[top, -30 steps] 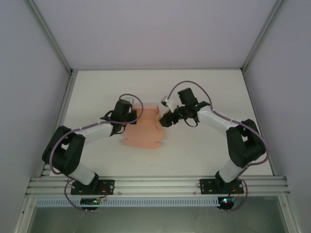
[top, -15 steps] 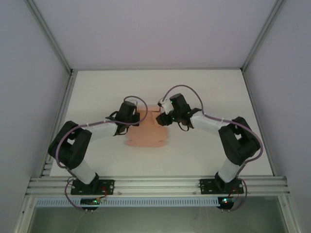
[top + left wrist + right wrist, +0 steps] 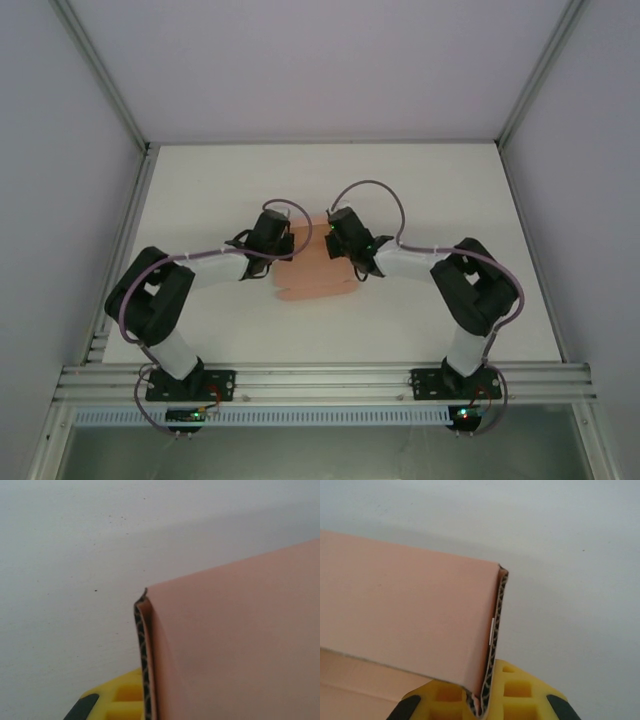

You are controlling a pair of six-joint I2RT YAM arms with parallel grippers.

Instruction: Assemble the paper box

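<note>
Salmon-pink card sits right at mid-table: the paper box point(image 3: 315, 278) lies on the white table point(image 3: 430, 190), part folded, with both wrists meeting over its far end. The left arm point(image 3: 195, 272) is doubled back hard, elbow out at 8 o'clock from the box, forearm running in low to put the left gripper point(image 3: 287, 243) on the box's 10 o'clock corner. The right arm point(image 3: 440, 268) mirrors it, elbow out at 4 o'clock, and the right gripper point(image 3: 333, 238) is on the 1 o'clock corner, just beside its partner. In the right wrist view the raised wall's corrugated edge is pinched between the two yellow fingers point(image 3: 520, 695), so that gripper is clamped on the card. In the left wrist view one yellow finger point(image 3: 117, 700) lies against an upright flap's edge while the card hides the other finger, so I cannot tell if it grips.
</note>
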